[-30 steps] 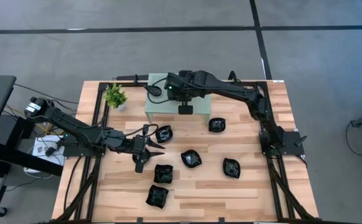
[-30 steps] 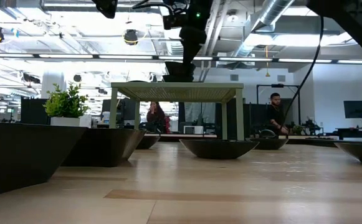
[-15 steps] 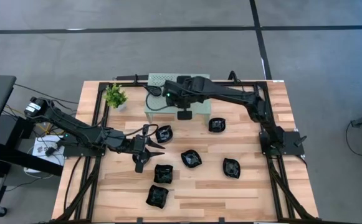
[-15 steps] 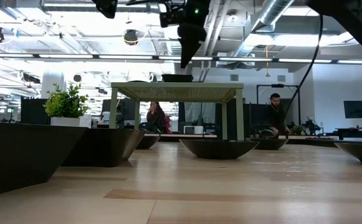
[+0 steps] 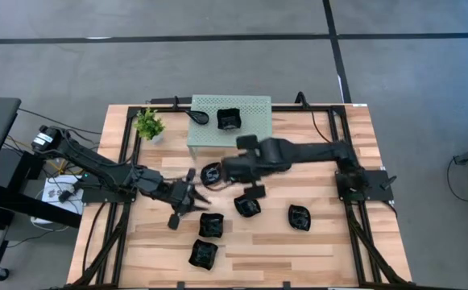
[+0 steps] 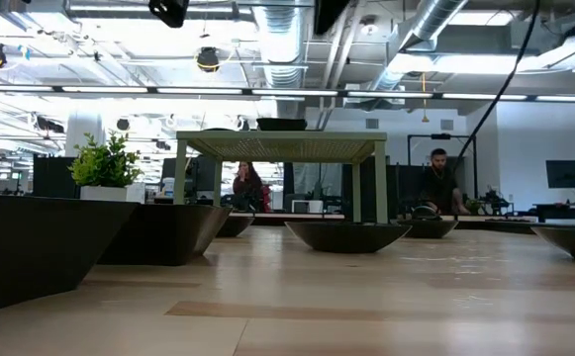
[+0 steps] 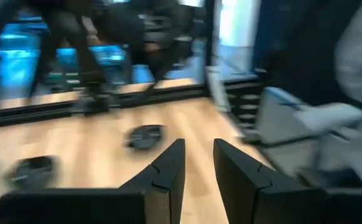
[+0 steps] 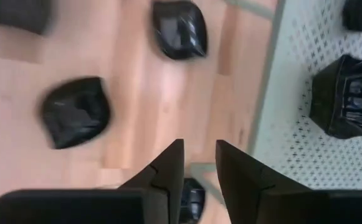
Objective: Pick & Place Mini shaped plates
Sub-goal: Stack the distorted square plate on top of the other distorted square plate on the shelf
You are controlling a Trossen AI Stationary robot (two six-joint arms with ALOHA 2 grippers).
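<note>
The right gripper [image 5: 254,191] is hovering above the middle of the table [image 5: 330,242], jaws parted and gripping nothing. A black mini plate [image 5: 229,119] is sitting on the green perforated stand [image 5: 250,109] at the far side. The left gripper [image 5: 187,211] is waiting, jaws parted, empty, among loose plates [image 5: 210,225].

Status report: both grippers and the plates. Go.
Right gripper open, empty, over the wooden table. Left gripper open, empty. One small black shaped plate on the pale green perforated stand. Nothing obstructing.
</note>
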